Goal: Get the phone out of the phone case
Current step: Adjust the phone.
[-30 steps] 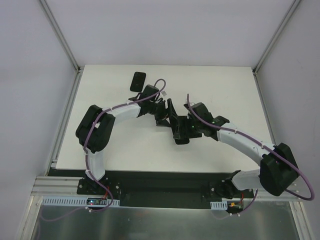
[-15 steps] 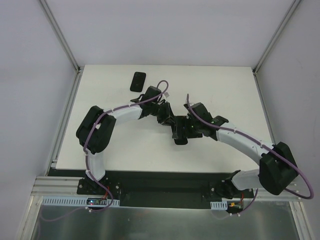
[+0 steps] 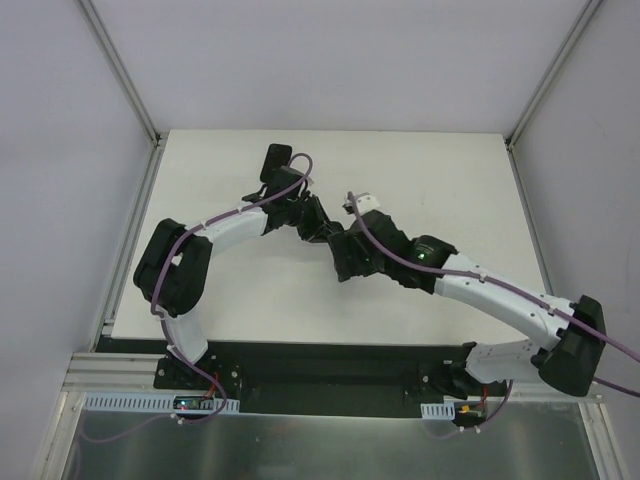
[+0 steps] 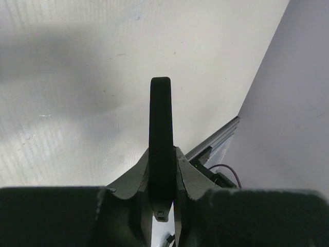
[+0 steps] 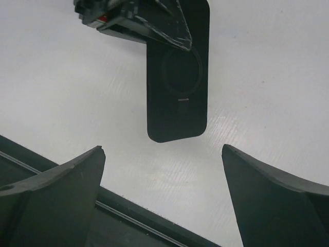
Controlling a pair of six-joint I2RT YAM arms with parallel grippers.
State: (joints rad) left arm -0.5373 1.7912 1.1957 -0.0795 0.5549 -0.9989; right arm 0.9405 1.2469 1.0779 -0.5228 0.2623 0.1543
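Both arms have swung rearward and left. Now the left gripper (image 4: pixel 161 159) clamps the phone case (image 5: pixel 178 77) edge-on over the worktop (image 5: pixel 61 77). The right gripper (image 5: pixel 163 149) gapes wide and is empty. A dark slab (image 3: pixel 277 160) at the rear is probably the phone, so extraction looks done. Next move: pass the case to the right gripper.

Diffuse, even light from above; white tabletop (image 3: pixel 450 190) bright and flat. Shadows soft. Left wrist view: grey shadow band upper left, left tool (image 4: pixel 162 159) base blurred. Right tool (image 5: pixel 163 149) fingers clear-edged, in focus.
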